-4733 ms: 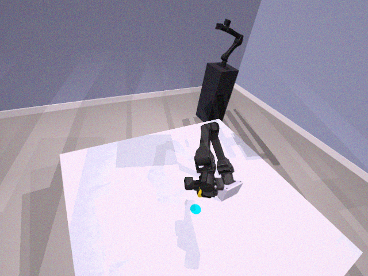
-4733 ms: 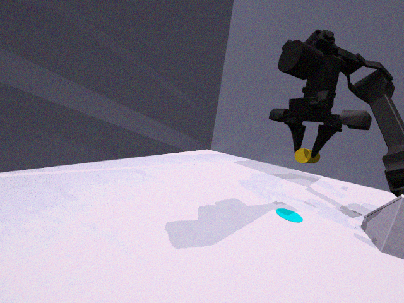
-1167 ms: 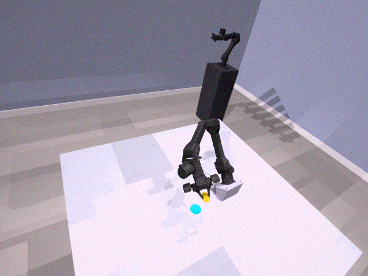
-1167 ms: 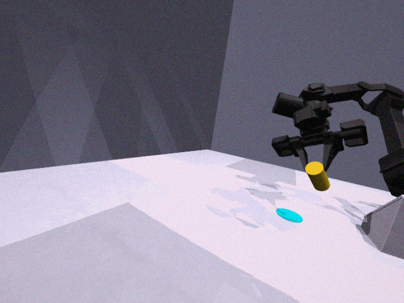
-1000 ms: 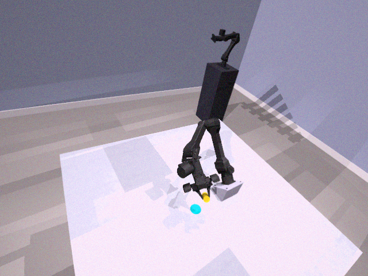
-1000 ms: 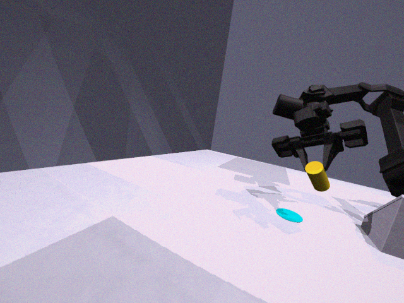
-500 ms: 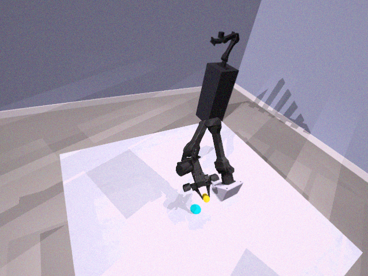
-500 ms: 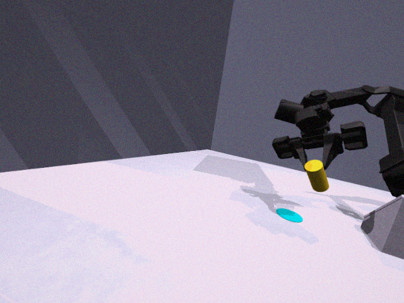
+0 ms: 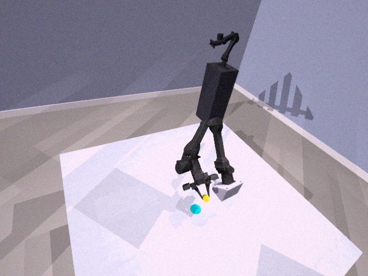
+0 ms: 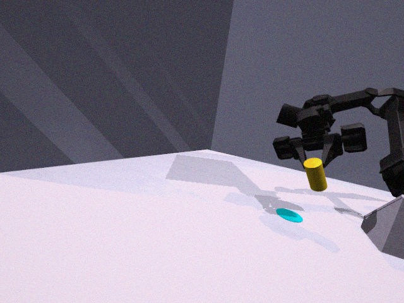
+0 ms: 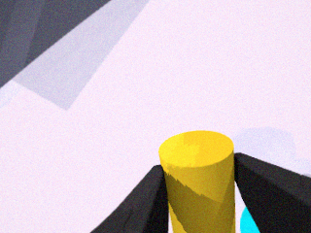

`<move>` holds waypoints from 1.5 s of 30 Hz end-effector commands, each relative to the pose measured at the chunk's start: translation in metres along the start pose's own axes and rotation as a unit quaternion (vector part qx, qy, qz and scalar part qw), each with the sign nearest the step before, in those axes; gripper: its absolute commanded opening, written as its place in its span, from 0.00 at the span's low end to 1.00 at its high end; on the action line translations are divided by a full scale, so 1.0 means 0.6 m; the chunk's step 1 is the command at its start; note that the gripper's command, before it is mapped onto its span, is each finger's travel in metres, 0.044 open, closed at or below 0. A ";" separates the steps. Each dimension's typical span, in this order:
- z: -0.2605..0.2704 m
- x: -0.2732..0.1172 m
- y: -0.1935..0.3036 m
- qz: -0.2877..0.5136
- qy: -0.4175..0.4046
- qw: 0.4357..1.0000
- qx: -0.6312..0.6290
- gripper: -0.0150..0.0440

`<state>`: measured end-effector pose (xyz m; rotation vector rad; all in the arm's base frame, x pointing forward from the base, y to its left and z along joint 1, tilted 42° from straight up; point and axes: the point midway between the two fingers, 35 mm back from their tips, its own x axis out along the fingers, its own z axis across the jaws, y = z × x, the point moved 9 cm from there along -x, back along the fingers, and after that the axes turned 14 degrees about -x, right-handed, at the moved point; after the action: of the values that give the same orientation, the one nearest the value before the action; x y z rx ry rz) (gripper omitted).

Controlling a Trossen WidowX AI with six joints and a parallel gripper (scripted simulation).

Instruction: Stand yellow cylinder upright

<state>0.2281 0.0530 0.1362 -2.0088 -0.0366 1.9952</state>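
The yellow tall cylinder [image 9: 206,198] [image 10: 315,175] [image 11: 201,186] is held in the air, close to upright but somewhat tilted in the exterior view. My gripper [image 9: 205,197] [image 10: 314,165] [image 11: 197,168] is shut on it near its upper end, one finger on each side. The cyan circle [image 9: 195,209] [image 10: 290,215] lies flat on the table with nothing standing on it. In the exterior view it is below and left of the cylinder. In the wrist view only a part of the cyan circle [image 11: 249,224] shows, behind the right finger.
The arm's grey wedge-shaped base [image 9: 228,190] [image 10: 388,225] stands right of the cylinder in the top and exterior views. A tall dark box [image 9: 216,92] with a second small arm [image 9: 230,44] stands at the back in the top view. Shadows fall around the circle.
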 end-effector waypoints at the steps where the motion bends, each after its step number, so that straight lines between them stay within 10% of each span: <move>1: 0.002 -0.002 0.004 -0.015 0.005 1.000 -0.004 0.43; 45: 0.017 -0.016 0.044 -0.150 0.088 0.983 -0.063 0.43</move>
<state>0.2144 0.0289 0.1388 -2.0944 -0.3850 1.6861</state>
